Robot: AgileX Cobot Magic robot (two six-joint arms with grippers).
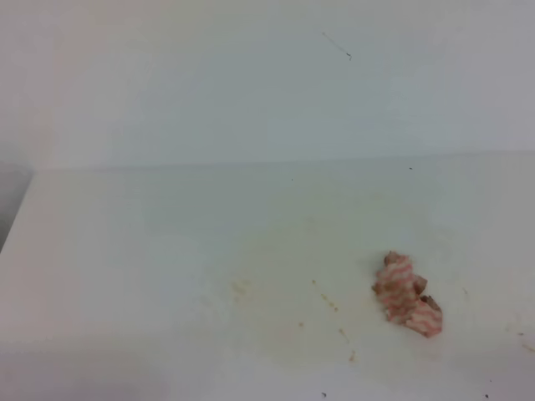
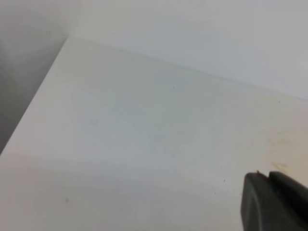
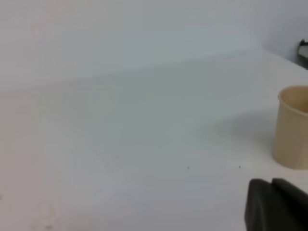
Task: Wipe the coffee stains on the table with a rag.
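The striped rag (image 1: 407,295) is lying bunched on the table (image 1: 167,251) beside faint coffee stains (image 1: 330,305), well apart from both grippers, whose dark edges (image 2: 274,202) (image 3: 276,204) are showing too little to tell their opening.

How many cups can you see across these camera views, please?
1. A beige cup stands upright on the white table at the right edge of the right wrist view, partly cropped. The high view shows none, only the striped rag; others could sit outside the frames.
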